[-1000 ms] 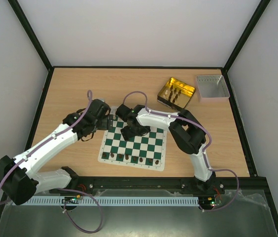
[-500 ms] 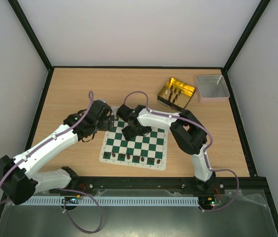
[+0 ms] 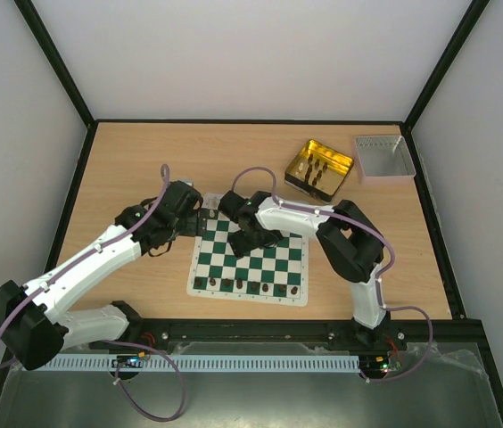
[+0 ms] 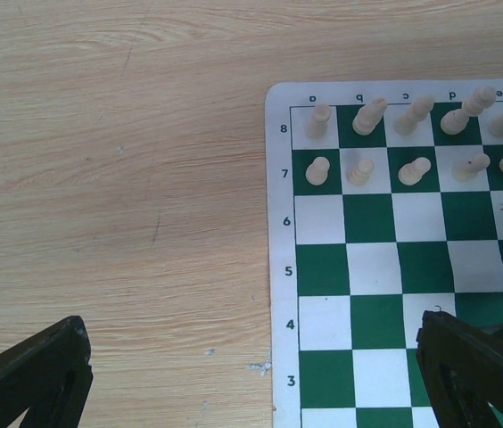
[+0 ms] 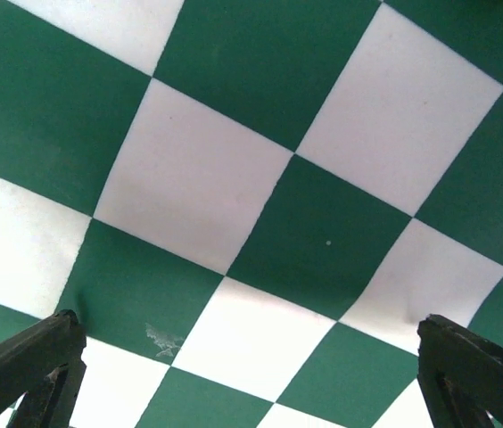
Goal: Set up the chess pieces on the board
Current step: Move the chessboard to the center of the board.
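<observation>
The green and white board [image 3: 274,265] lies in the middle of the table. Dark brown chess pieces [image 3: 247,286] stand along its near row. In the left wrist view, cream pieces [image 4: 412,116] stand on rows 8 and 7 of the board [image 4: 372,267]. My left gripper [image 3: 200,217] is open and empty at the board's far left corner. In its own view [image 4: 251,383] one finger [image 4: 28,379] is over the wood and the other over the board. My right gripper [image 3: 250,241] is open and empty, low over bare squares [image 5: 247,374].
A translucent yellow tray [image 3: 303,180] holding several dark pieces stands at the back right. A grey rectangular tray [image 3: 382,157] stands beside it. Bare wood [image 4: 118,205] lies left of the board.
The board has slid a little to the right, and my right gripper has moved right with it. My left gripper has barely moved.
</observation>
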You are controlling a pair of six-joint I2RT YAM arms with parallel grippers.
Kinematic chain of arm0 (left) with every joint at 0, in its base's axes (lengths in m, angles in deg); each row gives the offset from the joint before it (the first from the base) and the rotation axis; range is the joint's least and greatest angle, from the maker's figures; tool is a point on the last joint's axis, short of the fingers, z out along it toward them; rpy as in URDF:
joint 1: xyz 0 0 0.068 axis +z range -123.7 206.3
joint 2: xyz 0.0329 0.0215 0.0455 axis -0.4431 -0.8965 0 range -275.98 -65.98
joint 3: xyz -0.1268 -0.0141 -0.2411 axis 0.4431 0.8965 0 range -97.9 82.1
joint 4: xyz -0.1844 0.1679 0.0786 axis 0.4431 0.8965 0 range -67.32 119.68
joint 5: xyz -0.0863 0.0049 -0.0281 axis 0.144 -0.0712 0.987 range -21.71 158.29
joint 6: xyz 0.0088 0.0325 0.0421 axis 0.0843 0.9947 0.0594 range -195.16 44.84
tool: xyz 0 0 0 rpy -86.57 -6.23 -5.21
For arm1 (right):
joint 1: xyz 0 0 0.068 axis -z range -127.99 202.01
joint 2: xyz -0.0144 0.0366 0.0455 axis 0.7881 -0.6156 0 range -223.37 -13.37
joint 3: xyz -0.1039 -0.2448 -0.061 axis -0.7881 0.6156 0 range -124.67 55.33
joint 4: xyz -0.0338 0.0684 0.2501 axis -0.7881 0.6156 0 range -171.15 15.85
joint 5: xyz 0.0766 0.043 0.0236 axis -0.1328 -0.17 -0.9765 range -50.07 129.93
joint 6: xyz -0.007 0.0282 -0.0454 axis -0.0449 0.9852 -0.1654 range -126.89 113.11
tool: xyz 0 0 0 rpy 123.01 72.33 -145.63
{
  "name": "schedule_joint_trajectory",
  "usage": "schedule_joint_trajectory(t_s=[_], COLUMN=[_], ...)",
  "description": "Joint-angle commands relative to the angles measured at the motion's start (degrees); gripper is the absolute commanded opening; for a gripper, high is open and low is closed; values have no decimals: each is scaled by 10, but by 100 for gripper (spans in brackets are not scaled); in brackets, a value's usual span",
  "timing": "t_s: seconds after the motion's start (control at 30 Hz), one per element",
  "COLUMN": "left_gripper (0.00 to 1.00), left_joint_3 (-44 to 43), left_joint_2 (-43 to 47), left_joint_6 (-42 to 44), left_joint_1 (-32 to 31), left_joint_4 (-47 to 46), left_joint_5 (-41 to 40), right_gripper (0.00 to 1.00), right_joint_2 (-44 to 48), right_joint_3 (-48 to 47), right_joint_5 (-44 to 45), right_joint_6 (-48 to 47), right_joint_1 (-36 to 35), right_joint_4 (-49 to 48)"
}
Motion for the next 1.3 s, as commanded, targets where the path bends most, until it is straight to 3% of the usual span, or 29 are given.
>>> schedule_joint_trajectory(t_s=[0.0,0.17,0.4,0.7,1.27], left_gripper=[99,99,99,99,99], left_joint_3=[6,6,6,6,6], left_joint_2=[8,9,9,4,0], left_joint_6=[0,0,0,-1,-1], left_joint_1=[-2,-2,-3,-2,-2], left_joint_4=[-1,-1,-2,-1,0], left_joint_5=[-8,-11,-12,-13,-10], right_gripper=[99,100,91,85,80], right_joint_2=[32,57,100,157,129], right_joint_3=[6,1,42,152,184], right_joint_5=[9,37,37,-36,-74], right_joint_6=[6,25,65,127,132], right_joint_1=[2,2,26,147,173], right_joint_4=[25,43,56,-10,-60])
